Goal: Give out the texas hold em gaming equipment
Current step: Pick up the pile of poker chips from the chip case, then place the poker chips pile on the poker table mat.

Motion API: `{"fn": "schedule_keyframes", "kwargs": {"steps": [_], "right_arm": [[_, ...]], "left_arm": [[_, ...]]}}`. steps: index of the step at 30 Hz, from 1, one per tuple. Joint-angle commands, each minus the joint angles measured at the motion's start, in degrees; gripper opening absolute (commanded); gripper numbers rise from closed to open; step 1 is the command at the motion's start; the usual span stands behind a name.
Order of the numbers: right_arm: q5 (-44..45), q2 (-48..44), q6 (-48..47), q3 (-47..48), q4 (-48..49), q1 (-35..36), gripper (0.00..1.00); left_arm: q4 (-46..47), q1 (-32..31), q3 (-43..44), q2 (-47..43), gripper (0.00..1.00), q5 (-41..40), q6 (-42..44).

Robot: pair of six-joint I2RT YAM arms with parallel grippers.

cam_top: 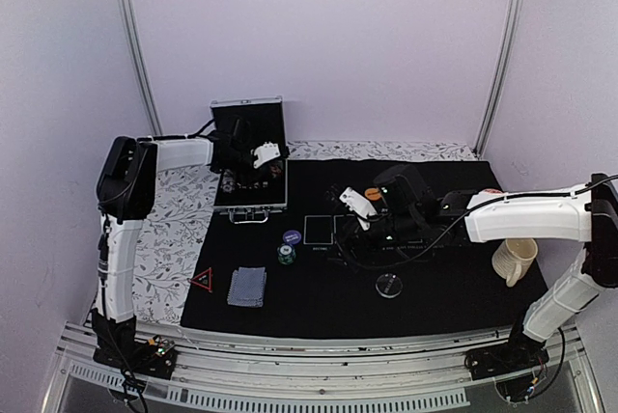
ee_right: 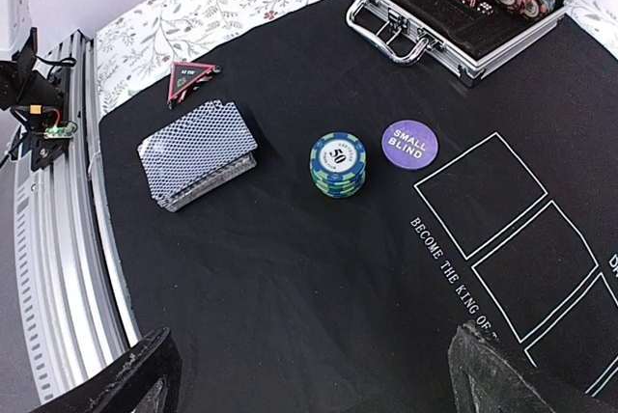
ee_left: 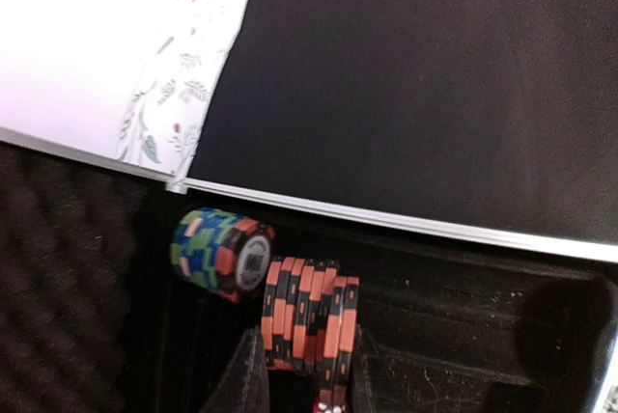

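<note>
Inside the open metal case [cam_top: 249, 203] my left gripper [cam_top: 259, 155] is shut on a row of several orange-and-black poker chips [ee_left: 307, 321] standing on edge, one finger on each side [ee_left: 307, 374]. A roll of green, blue and red chips [ee_left: 220, 251] lies beside them. My right gripper [ee_right: 314, 374] hangs open over the black mat [ee_right: 290, 278], holding nothing. On the mat lie a deck of cards [ee_right: 198, 152], a blue-green chip stack [ee_right: 338, 164], a purple small-blind disc [ee_right: 409, 144], a red triangle marker [ee_right: 190, 78] and a clear disc [cam_top: 389, 286].
The case rim [ee_left: 406, 223] runs just beyond the held chips. A cream cup [cam_top: 514, 261] stands at the mat's right edge. A floral cloth [cam_top: 164, 239] covers the table left of the mat. An orange chip [cam_top: 373, 194] shows by the right wrist.
</note>
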Motion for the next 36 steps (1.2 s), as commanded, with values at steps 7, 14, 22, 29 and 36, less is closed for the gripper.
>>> {"fn": "schedule_keyframes", "kwargs": {"steps": [7, 14, 22, 29, 36], "right_arm": [[1.4, -4.7, 0.8, -1.9, 0.1, -0.2, 0.99], [7.4, -8.8, 2.5, -1.0, -2.5, -0.2, 0.99], [11.0, -13.2, 5.0, 1.9, -11.4, -0.1, 0.99], [13.3, -17.4, 9.5, 0.0, -17.2, 3.2, 0.99], [12.3, -17.0, 13.7, -2.7, -19.0, 8.9, 1.00]], "left_arm": [[3.6, 0.5, -3.8, -11.8, 0.00, 3.6, -16.9], [13.9, -1.0, -19.2, -27.8, 0.00, 13.5, -48.5], [16.9, -12.5, -36.3, -39.4, 0.00, 17.8, -73.2], [18.0, -24.0, -48.0, -45.4, 0.00, 18.7, -82.0], [17.9, -30.0, -53.2, -40.2, 0.00, 21.3, -84.1]]}}
